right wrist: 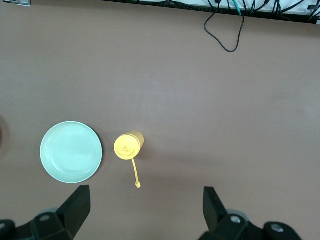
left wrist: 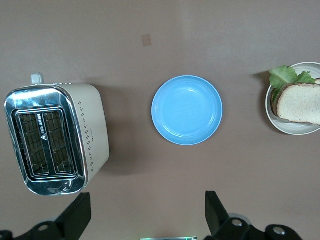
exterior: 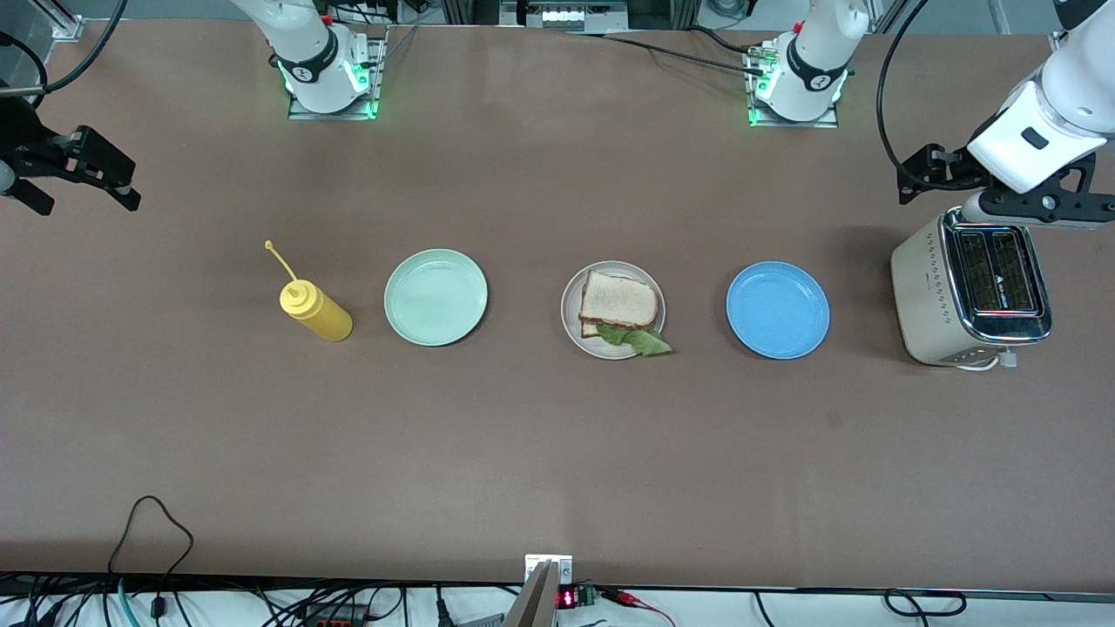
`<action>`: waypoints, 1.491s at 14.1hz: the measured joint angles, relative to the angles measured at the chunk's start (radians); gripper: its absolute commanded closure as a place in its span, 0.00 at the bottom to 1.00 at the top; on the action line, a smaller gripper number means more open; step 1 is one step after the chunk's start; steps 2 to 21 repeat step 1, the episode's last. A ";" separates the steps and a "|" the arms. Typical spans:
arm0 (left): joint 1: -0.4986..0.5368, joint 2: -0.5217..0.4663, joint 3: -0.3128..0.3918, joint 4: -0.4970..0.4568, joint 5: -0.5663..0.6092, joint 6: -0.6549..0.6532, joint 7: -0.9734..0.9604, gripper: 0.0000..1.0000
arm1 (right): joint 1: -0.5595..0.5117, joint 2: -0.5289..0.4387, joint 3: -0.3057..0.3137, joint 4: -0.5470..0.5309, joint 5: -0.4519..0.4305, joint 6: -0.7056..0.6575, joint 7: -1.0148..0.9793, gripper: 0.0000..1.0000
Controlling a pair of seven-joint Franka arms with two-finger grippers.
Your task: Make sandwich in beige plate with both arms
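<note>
**Sandwich sits on the beige plate**

At centre frame of the front view, the sandwich (exterior: 618, 305) rests on the beige plate (exterior: 571, 315), lettuce (exterior: 643, 341) poking out. Left gripper (exterior: 976, 187) hangs wide open, empty, at right over the toaster (exterior: 969, 296); right gripper (exterior: 74, 178) waits wide open, empty, at far left edge.
</note>
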 measured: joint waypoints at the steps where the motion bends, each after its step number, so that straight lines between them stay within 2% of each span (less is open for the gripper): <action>1: -0.001 0.001 0.000 0.000 0.000 0.000 0.000 0.00 | 0.000 0.000 0.000 0.000 0.000 0.000 0.000 0.00; 21: -0.001 0.001 0.000 0.000 0.000 0.000 0.000 0.00 | 0.000 0.000 0.000 0.000 0.000 0.000 0.000 0.00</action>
